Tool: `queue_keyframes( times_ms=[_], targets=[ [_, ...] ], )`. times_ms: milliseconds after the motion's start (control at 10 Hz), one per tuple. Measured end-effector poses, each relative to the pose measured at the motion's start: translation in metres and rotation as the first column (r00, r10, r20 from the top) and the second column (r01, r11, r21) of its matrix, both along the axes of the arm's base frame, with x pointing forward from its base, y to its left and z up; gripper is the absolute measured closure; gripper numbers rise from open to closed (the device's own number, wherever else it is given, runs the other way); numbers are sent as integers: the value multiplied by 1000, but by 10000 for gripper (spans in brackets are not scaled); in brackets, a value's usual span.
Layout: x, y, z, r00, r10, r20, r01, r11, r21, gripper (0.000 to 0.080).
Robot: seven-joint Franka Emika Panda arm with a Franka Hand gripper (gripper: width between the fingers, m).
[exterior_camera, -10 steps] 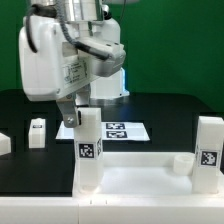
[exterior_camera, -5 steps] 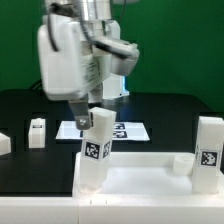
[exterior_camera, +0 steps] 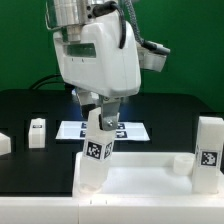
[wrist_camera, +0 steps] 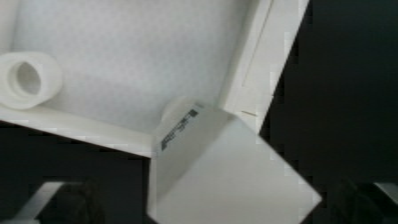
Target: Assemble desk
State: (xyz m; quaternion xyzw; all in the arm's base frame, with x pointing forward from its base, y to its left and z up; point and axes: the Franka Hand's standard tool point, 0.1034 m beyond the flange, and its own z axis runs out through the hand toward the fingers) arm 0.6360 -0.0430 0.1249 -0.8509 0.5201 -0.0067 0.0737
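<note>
The leg stands in the corner socket of the desk top on the exterior view's left, its long axis nearly vertical but leaning a little to that view's right at the top. The gripper hangs just over it, fingers apart, holding nothing. The risk: the leg seems not fully seated (it looks tilted), so it may topple or jam.
</note>
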Motion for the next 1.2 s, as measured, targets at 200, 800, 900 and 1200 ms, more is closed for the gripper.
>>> queue_keyframes(
  times_ms=[200, 800, 900, 1200],
  targets=[
    [-3, -1, -4, 940, 341, -2, -341, 940, -23, 150],
    [-5, -4, -8, 965, 261, -17, -261, 965, -17, 509],
    [-5, -4, -7, 981, 190, -26, -191, 982, -11, 509],
    [-3, -3, -8, 940, -329, -84, 332, 943, 22, 510]
  ],
)
